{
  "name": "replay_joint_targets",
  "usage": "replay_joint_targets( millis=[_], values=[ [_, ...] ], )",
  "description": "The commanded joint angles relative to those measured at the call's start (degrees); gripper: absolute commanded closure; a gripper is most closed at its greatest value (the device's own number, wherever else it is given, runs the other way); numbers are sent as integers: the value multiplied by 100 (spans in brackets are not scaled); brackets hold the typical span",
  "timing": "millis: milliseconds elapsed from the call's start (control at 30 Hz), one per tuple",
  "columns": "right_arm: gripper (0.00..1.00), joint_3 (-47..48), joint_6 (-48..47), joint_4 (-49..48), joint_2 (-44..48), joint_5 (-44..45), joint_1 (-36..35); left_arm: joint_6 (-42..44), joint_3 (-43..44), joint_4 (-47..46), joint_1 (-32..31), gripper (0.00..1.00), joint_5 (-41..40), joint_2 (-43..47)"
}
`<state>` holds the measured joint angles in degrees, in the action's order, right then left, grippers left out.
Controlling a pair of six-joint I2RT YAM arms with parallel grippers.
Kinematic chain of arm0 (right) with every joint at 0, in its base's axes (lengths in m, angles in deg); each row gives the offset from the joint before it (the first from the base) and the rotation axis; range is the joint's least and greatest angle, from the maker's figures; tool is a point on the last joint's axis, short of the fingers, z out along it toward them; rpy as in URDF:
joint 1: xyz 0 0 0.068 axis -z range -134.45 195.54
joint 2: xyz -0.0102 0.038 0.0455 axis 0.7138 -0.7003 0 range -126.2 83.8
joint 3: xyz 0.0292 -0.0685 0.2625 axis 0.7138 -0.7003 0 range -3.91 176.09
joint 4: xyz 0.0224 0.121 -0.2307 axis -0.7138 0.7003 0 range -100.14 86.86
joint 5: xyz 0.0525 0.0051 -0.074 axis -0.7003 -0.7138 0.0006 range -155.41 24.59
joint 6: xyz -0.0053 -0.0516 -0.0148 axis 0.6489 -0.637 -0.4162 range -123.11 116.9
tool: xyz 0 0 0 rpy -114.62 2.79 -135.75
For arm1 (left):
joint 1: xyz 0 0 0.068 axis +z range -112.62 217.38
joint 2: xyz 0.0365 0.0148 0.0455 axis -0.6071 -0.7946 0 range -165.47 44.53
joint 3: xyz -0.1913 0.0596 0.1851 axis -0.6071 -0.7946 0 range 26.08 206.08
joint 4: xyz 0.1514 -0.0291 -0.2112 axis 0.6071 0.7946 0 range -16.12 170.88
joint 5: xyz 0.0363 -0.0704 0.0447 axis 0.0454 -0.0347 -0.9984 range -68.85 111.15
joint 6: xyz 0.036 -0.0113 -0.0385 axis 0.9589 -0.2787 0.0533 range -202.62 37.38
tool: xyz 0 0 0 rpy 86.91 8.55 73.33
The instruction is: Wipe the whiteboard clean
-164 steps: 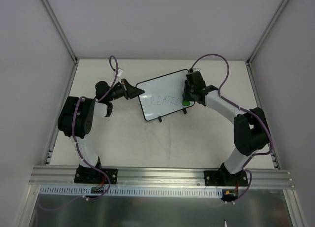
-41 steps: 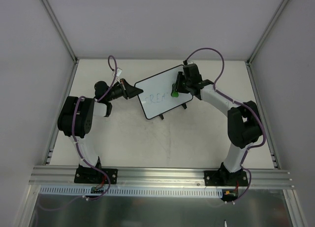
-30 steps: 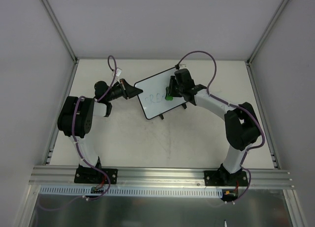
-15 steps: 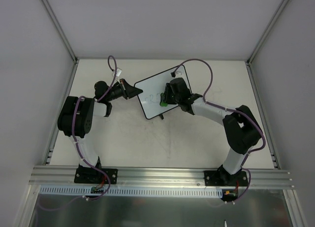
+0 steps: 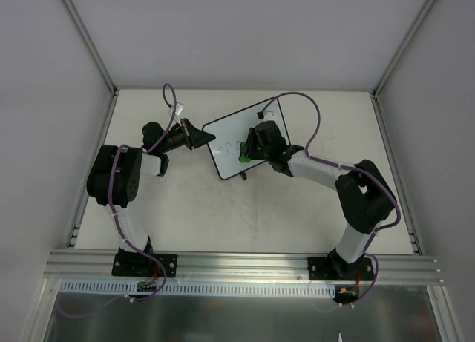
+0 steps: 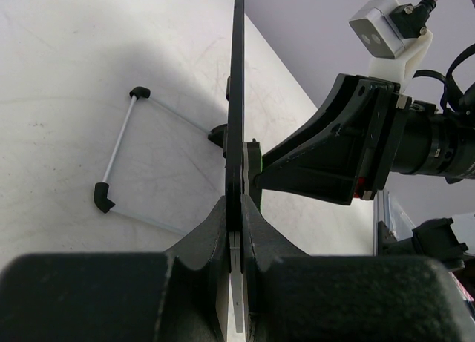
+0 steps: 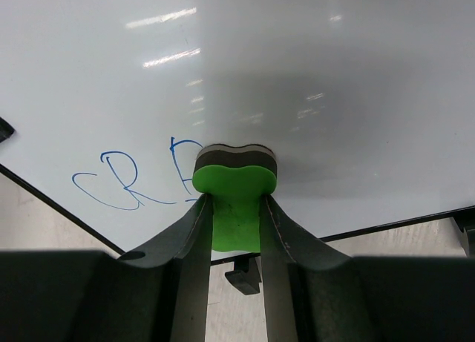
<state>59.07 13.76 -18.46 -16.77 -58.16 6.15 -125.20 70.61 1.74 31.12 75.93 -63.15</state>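
Observation:
The whiteboard (image 5: 228, 134) is a small white board with a thin black frame, tilted at the table's back middle. My left gripper (image 5: 202, 138) is shut on its left edge; in the left wrist view the board shows edge-on (image 6: 237, 97) between the jaws. My right gripper (image 5: 249, 148) is shut on a green eraser (image 5: 244, 155) with a dark felt pad, pressed on the board's face. In the right wrist view the eraser (image 7: 235, 180) touches the board (image 7: 297, 75) right beside blue handwriting (image 7: 126, 180), which is left of the eraser. The face right of the eraser is blank.
A thin wire stand with black end caps (image 6: 119, 153) shows behind the board in the left wrist view. A black foot (image 7: 243, 275) sticks out under the board's lower edge. Grey walls and metal posts enclose the table; a rail (image 5: 237, 264) runs along the front.
My right gripper has swept the eraser leftward across the board, from its right end to near its middle-left. The writing under its path is gone. The left arm has held still.

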Motion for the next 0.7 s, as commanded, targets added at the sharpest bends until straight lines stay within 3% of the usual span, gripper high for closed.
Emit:
replay_joint_targets(
  millis=[0, 400, 667],
  values=[
    [100, -155, 89, -56, -164, -74, 89, 286, 108, -635, -165, 100, 700, 89],
    [99, 223, -174, 243, 73, -540, 1082, 225, 82, -705, -174, 100, 727, 98],
    [99, 557, -377, 427, -41, -601, 1189, 225, 91, -705, -174, 100, 735, 98]
  ],
)
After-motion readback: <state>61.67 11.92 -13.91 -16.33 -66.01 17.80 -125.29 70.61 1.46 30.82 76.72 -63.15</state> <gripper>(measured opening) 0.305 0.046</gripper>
